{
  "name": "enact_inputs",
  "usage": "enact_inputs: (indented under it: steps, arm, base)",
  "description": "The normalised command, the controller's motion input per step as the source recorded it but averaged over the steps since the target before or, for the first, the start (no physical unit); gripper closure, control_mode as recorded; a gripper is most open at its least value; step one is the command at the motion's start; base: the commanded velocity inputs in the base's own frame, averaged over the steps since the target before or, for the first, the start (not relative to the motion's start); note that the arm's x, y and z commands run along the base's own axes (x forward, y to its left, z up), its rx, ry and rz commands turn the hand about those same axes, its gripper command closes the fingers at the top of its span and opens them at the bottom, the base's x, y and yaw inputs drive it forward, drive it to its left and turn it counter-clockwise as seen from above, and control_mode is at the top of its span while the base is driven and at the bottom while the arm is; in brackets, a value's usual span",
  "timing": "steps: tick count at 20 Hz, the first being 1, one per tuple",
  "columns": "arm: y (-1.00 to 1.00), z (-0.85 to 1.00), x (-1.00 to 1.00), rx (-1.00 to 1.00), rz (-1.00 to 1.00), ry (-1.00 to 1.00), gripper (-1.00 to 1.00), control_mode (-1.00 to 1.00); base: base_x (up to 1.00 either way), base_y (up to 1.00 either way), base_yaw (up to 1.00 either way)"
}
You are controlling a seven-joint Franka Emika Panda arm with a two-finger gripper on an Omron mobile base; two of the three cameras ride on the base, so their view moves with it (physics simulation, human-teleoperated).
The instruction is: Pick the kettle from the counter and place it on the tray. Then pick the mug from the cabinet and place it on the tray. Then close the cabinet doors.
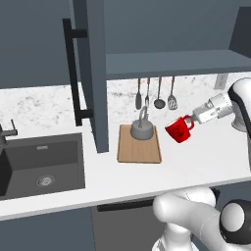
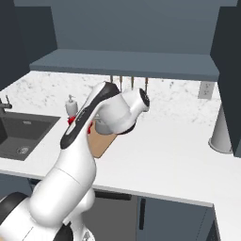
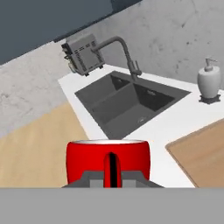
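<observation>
Mug [image 1: 179, 130] was bright red, with a dark marking on its side in the left base view; its rim showed pale inside in the hand view. Kettle [image 1: 142, 129] was grey metal. Tray [image 1: 139, 148] was light-brown wood. Counter [image 1: 196, 159] was plain white; backsplash [image 1: 39, 105] white with grey speckles, marble-like. Sink [image 1: 39, 164] and faucet [image 3: 124, 54] were dark grey. Cabinet [image 1: 166, 62] and its door [image 1: 95, 73] were dark slate-blue, the bar handle [image 1: 73, 73] black. Soap dispenser [image 3: 209, 82] was white. Hanging utensils [image 1: 156, 94] were grey. Toaster [image 3: 82, 54] was grey.
</observation>
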Motion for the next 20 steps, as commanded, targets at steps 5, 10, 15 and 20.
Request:
enact_inputs:
  steps: [5, 10, 15, 20]
  arm:
    - [0.24, -0.38, 0.14, 0.03, 0.23, -0.25, 1.00, -1.00]
    - [0.04, -0.21, 0.38, 0.05, 0.00, -0.20, 1.00, -1.00]
    - [0.07, -0.35, 0.38, 0.17, 0.00, -0.11, 1.00, -1.00]
    - [0.21, -0.36, 0.29, 0.09, 0.00, 0.00, 1.00, -1.00]
  base:
    - [0.00, 0.00, 0.00]
    - [0.00, 0.00, 0.00]
    - [0.00, 0.00, 0.00]
    - [0.00, 0.00, 0.00]
